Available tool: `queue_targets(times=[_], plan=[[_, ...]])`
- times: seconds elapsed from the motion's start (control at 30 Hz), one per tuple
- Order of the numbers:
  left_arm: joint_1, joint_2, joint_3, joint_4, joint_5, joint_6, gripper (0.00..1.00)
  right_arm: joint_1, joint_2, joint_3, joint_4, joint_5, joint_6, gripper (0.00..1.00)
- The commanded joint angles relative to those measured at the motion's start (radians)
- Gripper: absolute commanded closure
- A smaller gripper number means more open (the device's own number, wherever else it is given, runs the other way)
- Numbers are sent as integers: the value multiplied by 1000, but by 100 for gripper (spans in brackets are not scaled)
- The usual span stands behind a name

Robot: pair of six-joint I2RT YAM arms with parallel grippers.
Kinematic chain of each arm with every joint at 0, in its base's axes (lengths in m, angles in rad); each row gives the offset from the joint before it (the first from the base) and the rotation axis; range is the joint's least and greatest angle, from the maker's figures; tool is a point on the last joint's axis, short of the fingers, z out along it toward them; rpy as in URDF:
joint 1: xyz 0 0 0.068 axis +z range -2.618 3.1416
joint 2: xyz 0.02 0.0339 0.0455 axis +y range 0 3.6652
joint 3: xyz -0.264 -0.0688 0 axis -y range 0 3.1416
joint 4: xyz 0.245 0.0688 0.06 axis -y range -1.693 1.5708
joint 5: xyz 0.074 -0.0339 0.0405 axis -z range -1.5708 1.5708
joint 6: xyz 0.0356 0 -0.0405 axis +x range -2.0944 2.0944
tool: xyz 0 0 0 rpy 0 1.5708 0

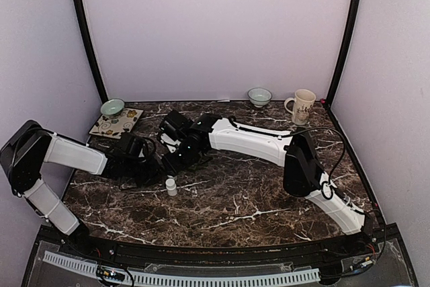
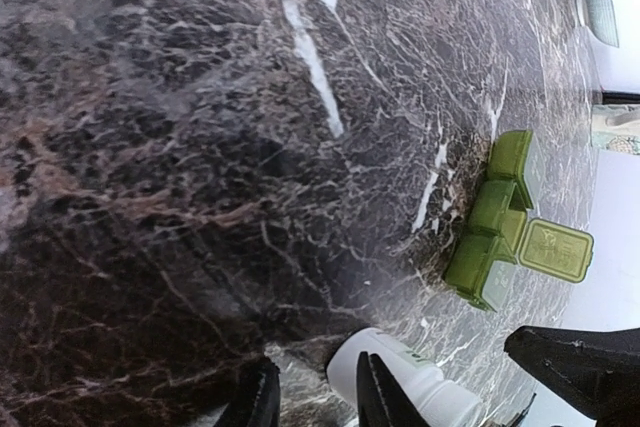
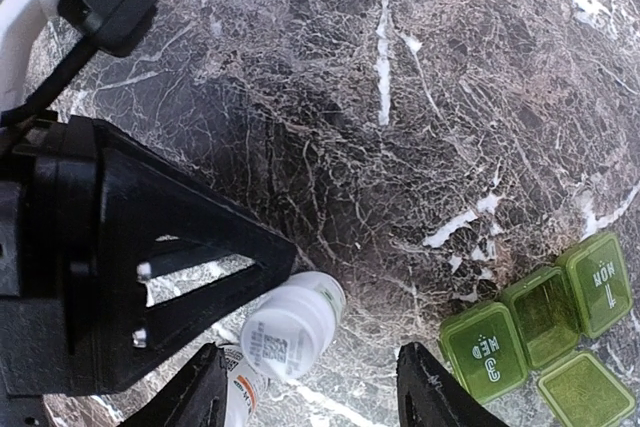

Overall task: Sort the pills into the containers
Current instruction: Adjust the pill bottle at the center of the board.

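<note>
My right gripper (image 3: 312, 352) hangs spread wide around a small white bottle (image 3: 290, 332). The green pill box (image 3: 487, 352), its middle lid flipped open, sits just outside one finger. My left gripper (image 2: 315, 372) is narrowly parted, empty, beside that bottle. From above, both grippers meet left of the table's (image 1: 269, 199) centre and hide the box. A bowl (image 1: 259, 96) and a mug (image 1: 301, 106) stand at the far edge.

Marble (image 1: 269, 203) free front-right — left arm (image 1: 74, 154), right arm (image 1: 252, 140), bottle (image 1: 171, 186) crowd centre-left
</note>
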Motion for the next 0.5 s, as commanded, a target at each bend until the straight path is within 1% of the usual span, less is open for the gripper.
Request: queue_targets(times=[0.0,0.17,0.47], plan=[[7,19,14,37,45,17,71,-2,1,15,21,-8,4,42],[6,27,15,59,64,18,72,-2,3,15,19,-3,2,43],[7,26,16,61,64,14,72,-3,3,-5,13,0,-2,47]])
